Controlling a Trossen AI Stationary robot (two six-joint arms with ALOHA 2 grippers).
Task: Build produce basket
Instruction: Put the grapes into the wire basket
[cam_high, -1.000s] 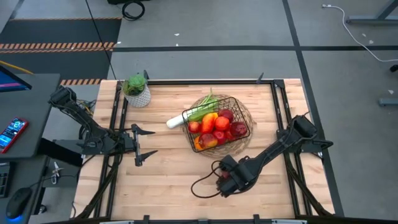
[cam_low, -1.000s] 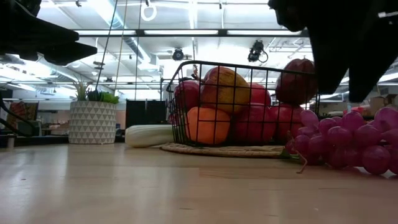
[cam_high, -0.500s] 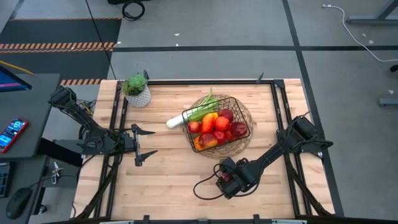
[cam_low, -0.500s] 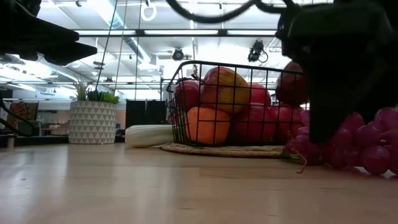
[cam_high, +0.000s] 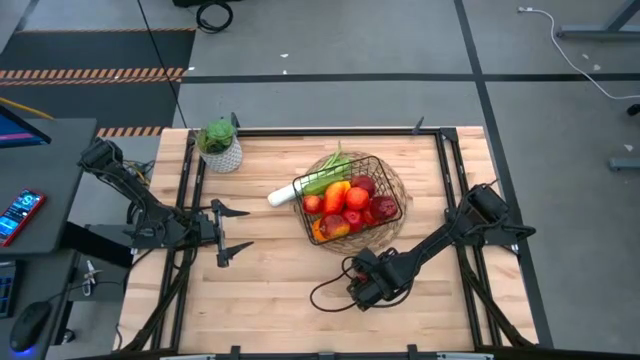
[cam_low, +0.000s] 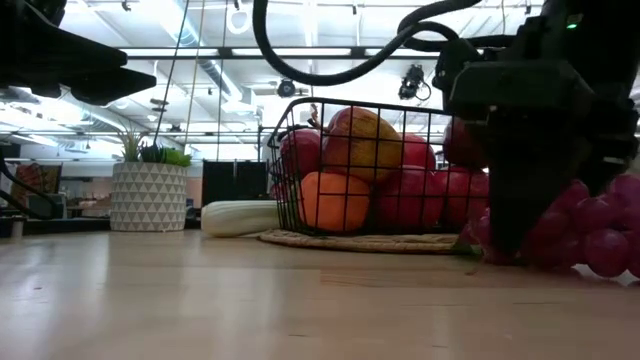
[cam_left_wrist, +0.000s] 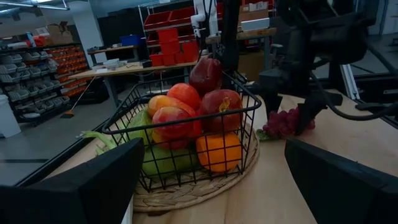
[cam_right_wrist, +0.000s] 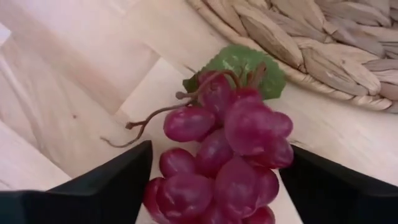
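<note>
Because the grapes (cam_right_wrist: 217, 162) lie on the counter (cam_high: 260, 290) just near of the basket (cam_high: 350, 198), we bracket them with the right claw (cam_right_wrist: 211, 186), fingers spread, not yet gripping. Our left claw (cam_high: 232, 235) waits released at the left.

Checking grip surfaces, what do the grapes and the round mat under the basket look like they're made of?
Grapes: likely glossy moulded plastic, judging by the smooth purple beads with soft highlights and a flat green leaf. Mat: looks like matte woven straw or wicker, shown by tan braided strands.
</note>
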